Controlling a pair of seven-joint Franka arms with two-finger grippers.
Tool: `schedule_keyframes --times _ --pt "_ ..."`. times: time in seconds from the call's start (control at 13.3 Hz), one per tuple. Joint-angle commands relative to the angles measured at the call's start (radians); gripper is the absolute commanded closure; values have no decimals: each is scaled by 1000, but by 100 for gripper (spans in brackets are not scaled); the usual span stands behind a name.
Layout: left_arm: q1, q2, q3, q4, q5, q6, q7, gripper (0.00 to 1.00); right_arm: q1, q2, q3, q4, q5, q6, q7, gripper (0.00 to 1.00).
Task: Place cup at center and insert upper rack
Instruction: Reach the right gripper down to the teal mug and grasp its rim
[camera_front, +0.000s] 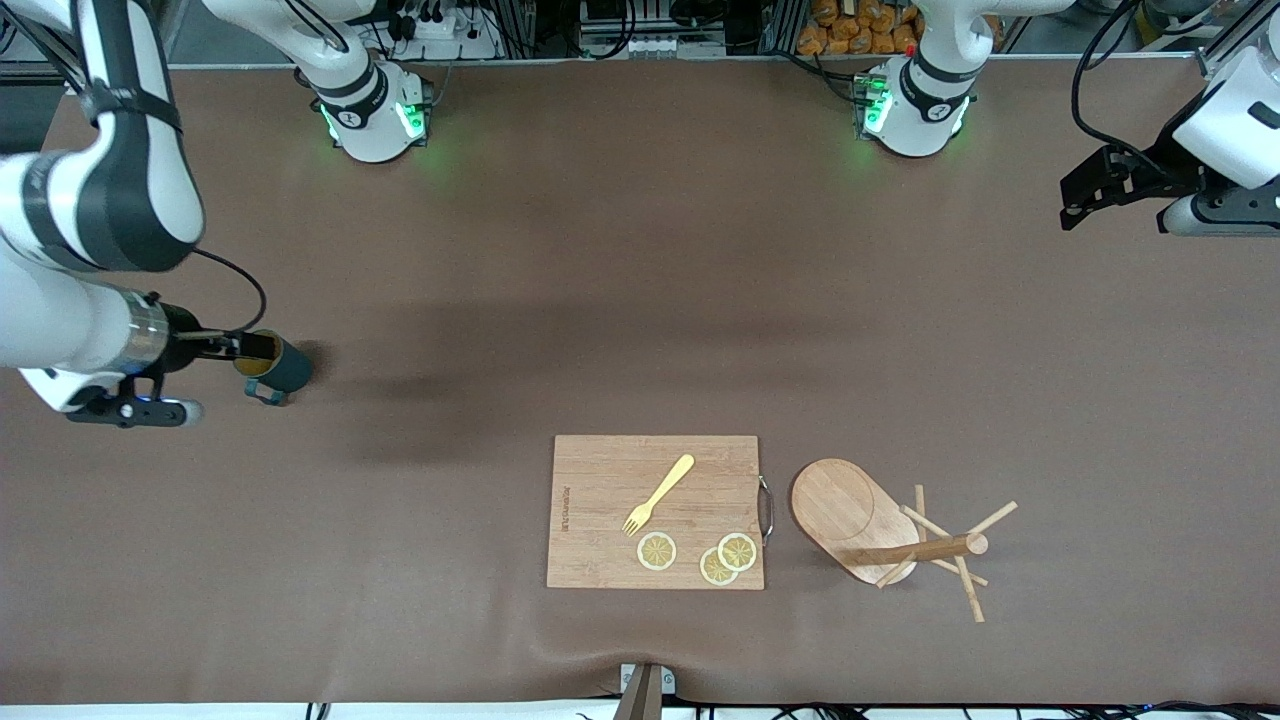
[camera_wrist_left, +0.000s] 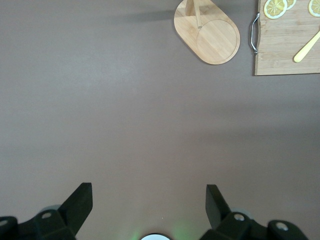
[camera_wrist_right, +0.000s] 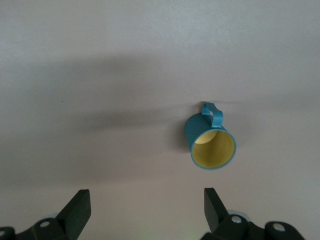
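The cup (camera_front: 284, 372) is a dark teal mug with a yellowish inside, standing at the right arm's end of the table with its handle toward the front camera. In the right wrist view the cup (camera_wrist_right: 209, 141) lies apart from my open right gripper (camera_wrist_right: 147, 200). That right gripper (camera_front: 235, 346) hovers beside and above the cup, holding nothing. The upper rack (camera_front: 915, 548), a light wooden mug tree, has its oval base (camera_front: 835, 500) flat beside the cutting board; its post stands. My left gripper (camera_front: 1072, 205) waits open in the air at the left arm's end, with the base (camera_wrist_left: 215, 40) in its view.
A rectangular wooden cutting board (camera_front: 600, 500) with a metal handle lies near the table's front edge, carrying a yellow fork (camera_front: 660, 492) and three lemon slices (camera_front: 657, 550). Both robot bases (camera_front: 370, 110) stand along the table edge farthest from the front camera.
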Motion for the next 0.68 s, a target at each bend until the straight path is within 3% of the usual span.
schedule_keyframes --times 0.0,0.6 --pt "3 3 -4 9 5 -10 18 0 -36 -17 -2 -80 3 84 -15 0" --pt "0 5 -10 13 10 -9 16 0 -99 32 -2 -240 3 316 -14 0"
